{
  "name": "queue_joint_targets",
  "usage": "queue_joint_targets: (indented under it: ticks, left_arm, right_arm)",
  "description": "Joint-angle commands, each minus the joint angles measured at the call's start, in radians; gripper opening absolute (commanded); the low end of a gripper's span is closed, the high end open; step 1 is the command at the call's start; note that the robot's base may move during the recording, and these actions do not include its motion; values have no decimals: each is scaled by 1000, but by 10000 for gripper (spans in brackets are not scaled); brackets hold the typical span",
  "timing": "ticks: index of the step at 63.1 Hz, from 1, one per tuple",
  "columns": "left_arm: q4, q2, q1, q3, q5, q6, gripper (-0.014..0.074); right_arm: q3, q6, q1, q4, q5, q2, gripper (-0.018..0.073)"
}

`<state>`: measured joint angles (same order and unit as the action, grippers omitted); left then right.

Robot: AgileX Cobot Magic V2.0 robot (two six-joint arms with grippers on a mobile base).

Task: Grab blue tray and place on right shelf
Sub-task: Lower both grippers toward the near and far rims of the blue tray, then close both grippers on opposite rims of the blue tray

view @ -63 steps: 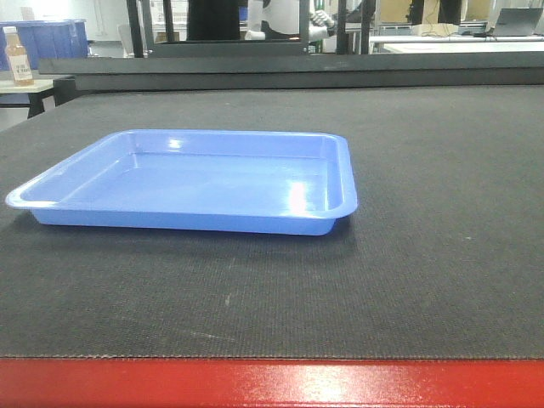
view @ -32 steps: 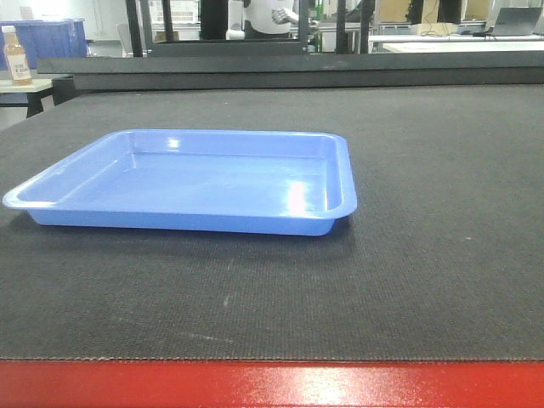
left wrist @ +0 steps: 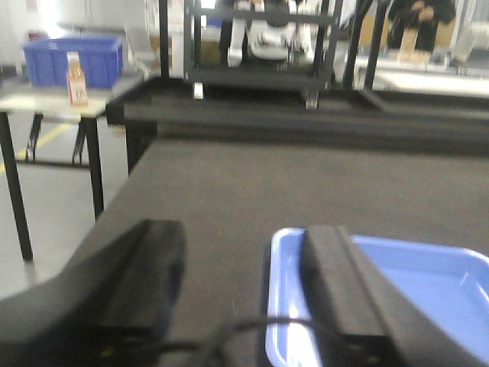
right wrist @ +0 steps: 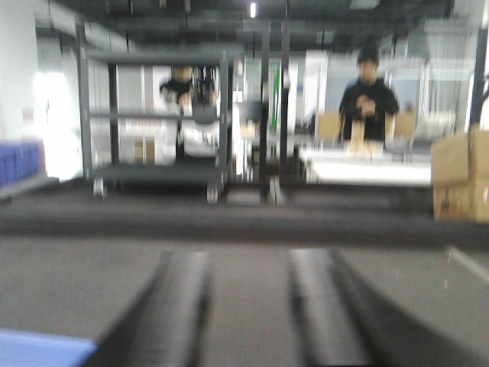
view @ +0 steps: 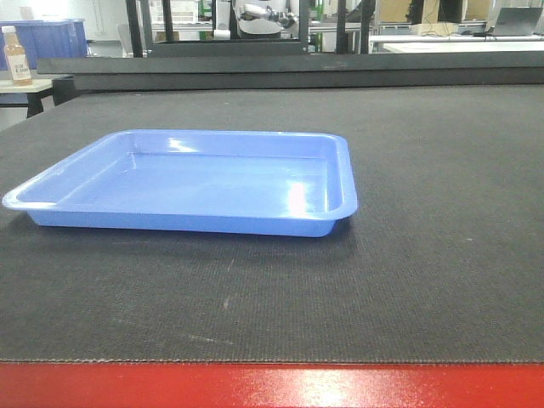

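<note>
tray (view: pixel 183 183), light blue and glossy, lies flat on the dark mat (view: pixel 425 255) of a red-edged table (view: pixel 272 387), left of the mat's middle in the front view. left gripper (left wrist: pixel 243 237) is held back short of the tray, jaws spread wide with only mat between them; its right finger (left wrist: pixel 336 283) stands in front of the tray's corner rim. right gripper (right wrist: pixel 246 264), seen through blur, is likewise parted and holds nothing, the tray's edge just showing at the lower left of its view. beyond the table, a bottle (view: pixel 17 55) stands on a side table (view: pixel 25 85) near a dark-blue bin (view: pixel 55 38).
</note>
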<state>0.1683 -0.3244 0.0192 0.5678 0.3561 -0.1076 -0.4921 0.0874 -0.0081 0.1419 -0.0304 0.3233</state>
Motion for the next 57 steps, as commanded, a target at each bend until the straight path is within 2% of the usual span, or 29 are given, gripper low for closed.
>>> queue_joint_targets:
  ticks: [1, 9, 21, 30, 34, 41, 57]
  left_arm:
    - [21, -118, -2, 82, -12, -3, 426]
    - [16, -265, 51, 178, 42, -11, 420]
    - [-15, -542, 131, 412, 225, -11, 420]
    - [-37, -752, 138, 591, 380, -11, 420]
    - [-48, -840, 138, 664, 443, -11, 420]
    - [-55, -972, 138, 775, 512, -11, 420]
    - [-82, -1201, 138, 914, 519, 2, 420]
  right_arm:
    - [-81, 7, 13, 3, 61, 122, 602]
    - [-205, 7, 84, 3, -41, 277, 590]
    - [-482, 7, 319, 20, -346, 558, 590]
    - [-696, 4, 459, 27, -527, 829, 589]
    - [-781, -24, 478, 27, -598, 932, 589]
    - [-965, -132, 484, 10, -757, 1123, 589]
    - [-1314, -465, 484, -210, -1045, 1470, 589]
